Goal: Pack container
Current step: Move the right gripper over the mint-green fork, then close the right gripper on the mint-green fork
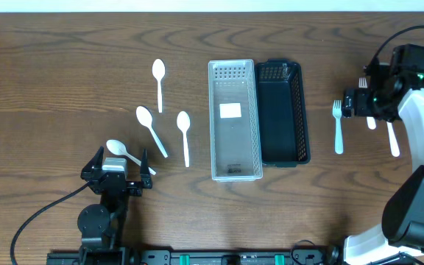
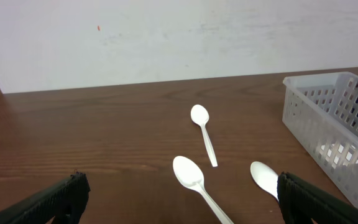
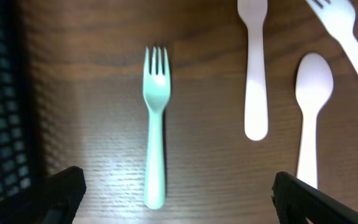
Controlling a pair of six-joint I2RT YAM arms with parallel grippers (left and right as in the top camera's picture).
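Observation:
A grey perforated container (image 1: 234, 121) (image 2: 337, 130) and a black basket (image 1: 282, 110) (image 3: 2, 106) stand side by side at mid-table. Several white spoons lie to their left: one far (image 1: 159, 83) (image 2: 202, 130), two in the middle (image 1: 150, 129) (image 1: 184, 136), and one (image 1: 122, 151) just ahead of my left gripper (image 1: 119, 163). The left gripper (image 2: 179, 199) is open, raised near the front edge, with two spoon bowls (image 2: 194, 180) (image 2: 265, 177) ahead of it. My right gripper (image 1: 355, 103) (image 3: 179, 193) hangs open above a pale fork (image 1: 338, 125) (image 3: 156, 118).
More white cutlery lies right of the fork: a handle (image 3: 255, 68), a spoon (image 3: 312, 106) and another fork (image 3: 347, 31), seen in the overhead view under the right arm (image 1: 392, 136). A white label (image 1: 230, 110) lies on the grey container's floor. Both containers hold no cutlery.

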